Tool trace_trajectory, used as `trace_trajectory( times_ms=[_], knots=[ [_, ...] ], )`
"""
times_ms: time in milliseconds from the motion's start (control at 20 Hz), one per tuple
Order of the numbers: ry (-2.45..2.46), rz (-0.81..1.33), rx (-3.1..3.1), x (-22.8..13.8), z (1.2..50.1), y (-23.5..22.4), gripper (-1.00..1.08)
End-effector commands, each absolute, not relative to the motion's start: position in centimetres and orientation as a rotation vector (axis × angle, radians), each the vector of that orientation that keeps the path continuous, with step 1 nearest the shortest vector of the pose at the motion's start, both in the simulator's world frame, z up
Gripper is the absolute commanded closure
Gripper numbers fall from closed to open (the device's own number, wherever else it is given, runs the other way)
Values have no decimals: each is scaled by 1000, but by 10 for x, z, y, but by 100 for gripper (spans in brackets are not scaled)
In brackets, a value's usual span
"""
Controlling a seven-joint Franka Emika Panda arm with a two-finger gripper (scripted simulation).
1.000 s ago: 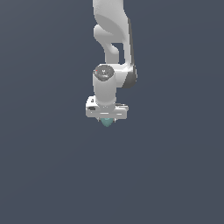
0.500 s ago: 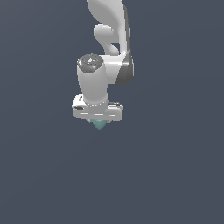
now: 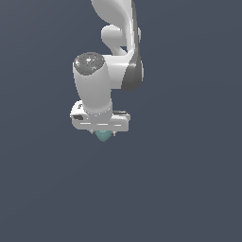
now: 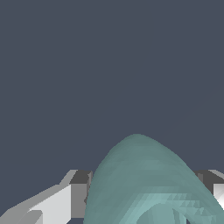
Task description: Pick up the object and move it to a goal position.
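Note:
The object, a small teal rounded lump (image 3: 103,136), pokes out below the white gripper (image 3: 102,133) in the exterior view, with only its lower tip showing. In the wrist view the teal lump (image 4: 144,183) fills the space between the two fingers (image 4: 65,199) and tapers to a rounded point. The gripper is shut on it and holds it off the ground. The white arm (image 3: 111,52) rises above the hand toward the upper edge of the exterior view.
A plain dark grey-blue ground (image 3: 189,189) fills both views. No other objects, containers or edges show.
The arm has moved toward the exterior view's left and closer to the camera, looking larger now. The teal lump has travelled with the gripper and stays held.

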State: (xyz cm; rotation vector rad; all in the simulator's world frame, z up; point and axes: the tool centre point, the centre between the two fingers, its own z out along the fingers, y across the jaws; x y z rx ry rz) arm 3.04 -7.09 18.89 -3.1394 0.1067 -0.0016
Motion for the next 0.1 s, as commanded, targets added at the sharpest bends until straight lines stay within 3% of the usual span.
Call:
trace_trajectory(
  times_ms=[0, 50],
  knots=[
    [106, -1, -3139, 32, 190, -72, 108],
    [106, -1, -3139, 32, 190, -72, 108]
  ],
)
